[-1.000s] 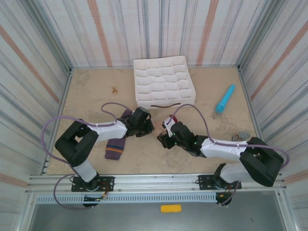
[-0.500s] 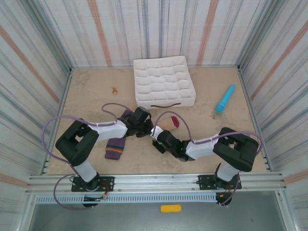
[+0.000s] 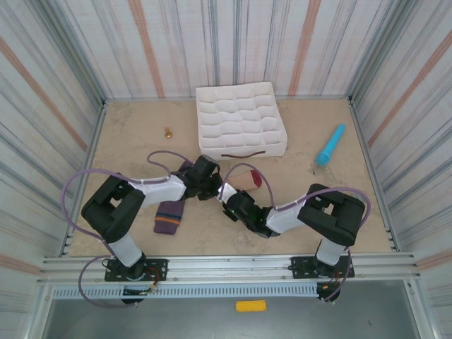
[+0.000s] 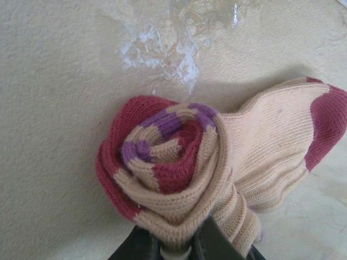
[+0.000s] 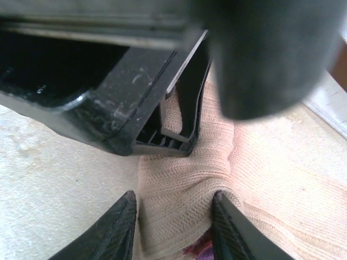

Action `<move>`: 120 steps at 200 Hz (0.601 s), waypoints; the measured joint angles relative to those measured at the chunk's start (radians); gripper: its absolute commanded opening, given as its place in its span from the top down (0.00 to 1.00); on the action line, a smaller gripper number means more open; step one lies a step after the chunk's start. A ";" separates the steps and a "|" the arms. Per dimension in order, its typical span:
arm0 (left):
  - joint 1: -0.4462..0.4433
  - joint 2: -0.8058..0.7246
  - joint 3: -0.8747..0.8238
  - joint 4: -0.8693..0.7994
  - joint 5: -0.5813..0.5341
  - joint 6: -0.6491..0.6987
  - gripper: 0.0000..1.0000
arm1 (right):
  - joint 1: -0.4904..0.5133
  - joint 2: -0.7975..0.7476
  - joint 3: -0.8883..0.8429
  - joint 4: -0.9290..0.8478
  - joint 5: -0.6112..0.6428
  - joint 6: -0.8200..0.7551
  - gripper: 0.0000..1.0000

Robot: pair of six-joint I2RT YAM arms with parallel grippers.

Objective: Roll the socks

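Observation:
My left gripper is shut on a tight roll of the socks, beige outside with dark red and purple turns inside. The beige sock trails off to the right, ending in its dark red toe. My right gripper has come in right beside the left one. Its fingers clasp the beige roll from both sides, and one digs a crease into the knit. The purple sock lies flat on the table left of the left gripper, striped end towards me.
A white divided box stands at the back centre. A turquoise stick lies at the right, and a small brass piece at the back left. Striped walls close in the table on three sides.
My right arm has swung left to the roll and its jaws have narrowed onto the beige fabric. The left gripper has stayed put, still gripping the roll.

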 measured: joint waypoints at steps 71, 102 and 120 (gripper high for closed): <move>0.021 0.005 0.000 0.011 0.031 0.000 1.00 | -0.011 0.013 0.001 0.021 -0.017 0.035 1.00; 0.030 0.006 0.002 0.010 0.042 0.000 1.00 | -0.031 0.005 0.000 0.019 -0.063 0.047 1.00; 0.035 0.012 0.015 -0.006 0.062 0.004 1.00 | -0.042 -0.011 -0.005 0.007 -0.089 0.059 0.88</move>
